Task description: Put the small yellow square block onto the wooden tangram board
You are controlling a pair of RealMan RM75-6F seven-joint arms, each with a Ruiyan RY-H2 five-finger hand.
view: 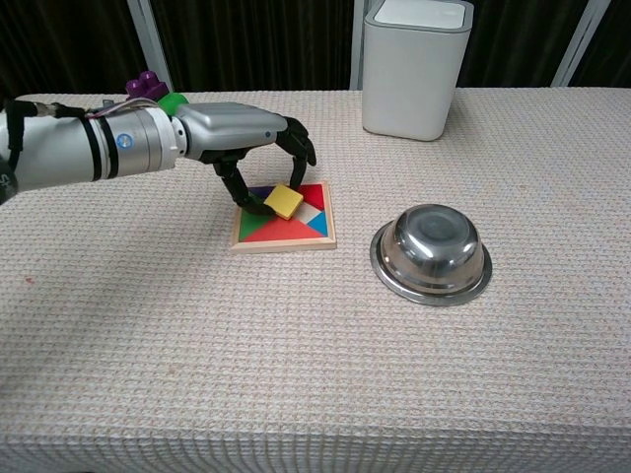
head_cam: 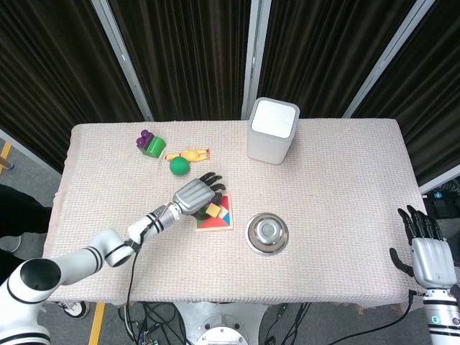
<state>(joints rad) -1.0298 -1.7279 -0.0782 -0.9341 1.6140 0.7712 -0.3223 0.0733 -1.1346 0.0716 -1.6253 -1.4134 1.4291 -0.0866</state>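
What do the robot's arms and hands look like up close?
Each arm is a white and silvery tube with black bands at the joints. The left hand has a silver metal back and black fingers, with thin cables along its wrist. The right hand looks the same.

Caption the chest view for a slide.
Left hand holds the yellow block over the tangram board, beside a steel bowl.

On my desk a steel bowl lies upside down. A white box stands at the far edge. Further left are a green ball, a yellow toy and a green-and-purple block.
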